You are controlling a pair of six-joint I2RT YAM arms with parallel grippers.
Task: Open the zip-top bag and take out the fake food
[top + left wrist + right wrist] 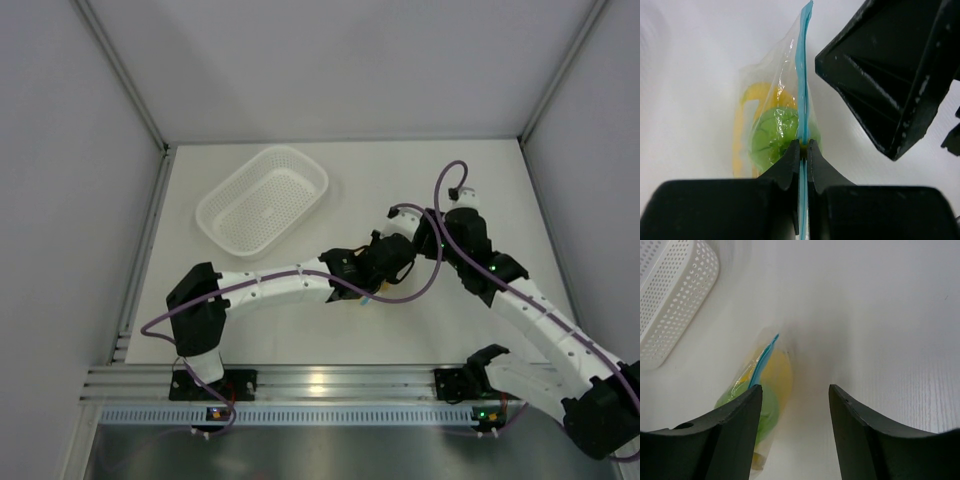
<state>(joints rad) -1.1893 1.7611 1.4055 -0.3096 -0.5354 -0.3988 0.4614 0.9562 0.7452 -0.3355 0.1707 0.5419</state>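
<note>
The right fingers point(725, 440) hide one end of the zip-top bag point(772, 370), and the picture's edge cuts off the white basket point(670, 300).

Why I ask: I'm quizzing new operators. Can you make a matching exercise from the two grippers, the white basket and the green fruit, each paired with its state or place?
Things:
1 left gripper
2 right gripper
3 white basket
4 green fruit

States or places:
A open, near the zip-top bag
B inside that bag
C shut on the blue zip strip
D far left in the top view, apart from the bag

Pairs: 1-C, 2-A, 3-D, 4-B.
</note>
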